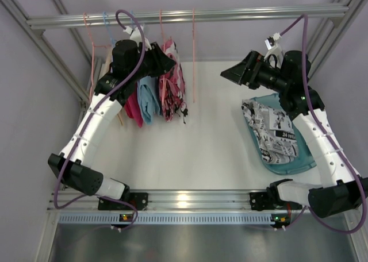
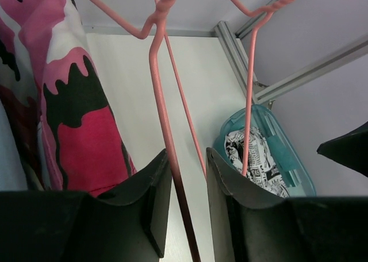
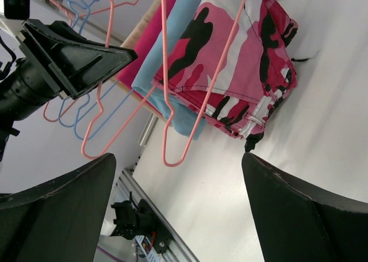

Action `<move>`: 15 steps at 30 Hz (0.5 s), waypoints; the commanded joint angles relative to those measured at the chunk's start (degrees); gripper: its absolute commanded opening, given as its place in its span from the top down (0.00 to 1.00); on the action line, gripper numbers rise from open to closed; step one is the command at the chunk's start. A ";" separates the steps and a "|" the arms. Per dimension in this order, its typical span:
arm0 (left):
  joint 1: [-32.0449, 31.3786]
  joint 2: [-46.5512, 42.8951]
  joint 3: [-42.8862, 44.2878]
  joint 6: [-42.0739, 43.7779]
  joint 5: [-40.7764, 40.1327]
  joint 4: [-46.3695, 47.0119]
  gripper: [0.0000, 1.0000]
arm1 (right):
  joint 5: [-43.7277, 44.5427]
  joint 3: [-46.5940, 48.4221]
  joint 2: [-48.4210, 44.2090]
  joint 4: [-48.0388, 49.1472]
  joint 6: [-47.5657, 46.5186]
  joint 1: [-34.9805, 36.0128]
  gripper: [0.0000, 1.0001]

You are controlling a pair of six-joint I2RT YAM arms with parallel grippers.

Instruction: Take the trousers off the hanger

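The pink-red trousers point(image 1: 173, 88) with black and white patches hang folded over a pink wire hanger point(image 1: 161, 38) on the rail; they also show in the left wrist view point(image 2: 80, 130) and the right wrist view point(image 3: 241, 61). My left gripper point(image 1: 160, 61) is up at the hangers. Its jaws point(image 2: 188, 153) stand a little apart with a pink hanger wire point(image 2: 161, 112) running between them, not clamped. The comic-print trousers point(image 1: 275, 137) lie in a teal tray point(image 1: 305, 161). My right gripper point(image 1: 231, 73) hovers wide open and empty point(image 3: 178, 158), right of the hangers.
A metal rail point(image 1: 230, 14) crosses the back. Light-blue point(image 1: 148, 98) and magenta point(image 1: 133, 110) garments hang left of the pink-red trousers. An empty pink hanger point(image 1: 194, 55) hangs to their right. Frame posts stand at the sides.
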 commanded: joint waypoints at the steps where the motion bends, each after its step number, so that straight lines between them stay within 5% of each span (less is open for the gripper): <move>1: -0.21 -0.14 1.12 -2.65 1.78 4.83 0.65 | -1.08 -0.21 -2.04 3.27 1.20 -0.70 0.08; 6: -0.21 -1.02 -0.99 -5.81 2.84 9.86 0.76 | -1.61 -0.65 -2.39 3.36 1.29 -1.14 0.09; 11: -0.21 -0.94 -0.99 -7.48 3.54 12.22 0.99 | -1.88 -1.27 -2.83 3.62 1.73 -1.58 0.09; 15: -0.13 -1.55 -1.52 -8.80 4.08 15.92 1.00 | -2.31 -1.79 -2.83 4.15 1.91 -1.76 0.09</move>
